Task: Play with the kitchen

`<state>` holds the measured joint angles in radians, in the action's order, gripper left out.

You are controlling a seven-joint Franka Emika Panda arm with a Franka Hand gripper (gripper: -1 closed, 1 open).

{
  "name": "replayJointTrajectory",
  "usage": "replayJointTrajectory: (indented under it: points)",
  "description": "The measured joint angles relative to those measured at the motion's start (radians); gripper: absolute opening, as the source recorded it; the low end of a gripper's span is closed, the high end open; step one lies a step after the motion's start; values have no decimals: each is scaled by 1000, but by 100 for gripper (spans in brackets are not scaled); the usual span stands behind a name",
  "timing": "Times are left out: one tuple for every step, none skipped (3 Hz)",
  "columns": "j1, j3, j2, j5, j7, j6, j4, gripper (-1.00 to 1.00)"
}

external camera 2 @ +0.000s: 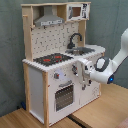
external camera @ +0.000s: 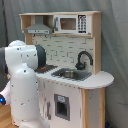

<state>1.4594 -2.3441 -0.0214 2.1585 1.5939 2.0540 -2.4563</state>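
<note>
Gripper (external camera 2: 79,70) presses against the kitchen (external camera 2: 52,75) front beside the oven door (external camera 2: 64,96), likely reaching a knob; its opening cannot be told.

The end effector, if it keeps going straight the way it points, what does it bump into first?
Probably the kitchen's white front, near its knobs. The end effector points there, though depth is hard to judge.

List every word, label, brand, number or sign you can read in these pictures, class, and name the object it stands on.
No text can be read anywhere.
Toy microwave: dark marks on its panel, too blurred to read.
Play kitchen front: control knobs without readable markings.
Robot arm: plain white, no visible lettering.
</note>
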Motion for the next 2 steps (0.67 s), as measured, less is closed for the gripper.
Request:
replayJointTrajectory:
  points:
    - [0, -1, 0, 0, 4, 2, 0, 100]
    - [-2, -83, 30, -5, -13, -41, -23, 100]
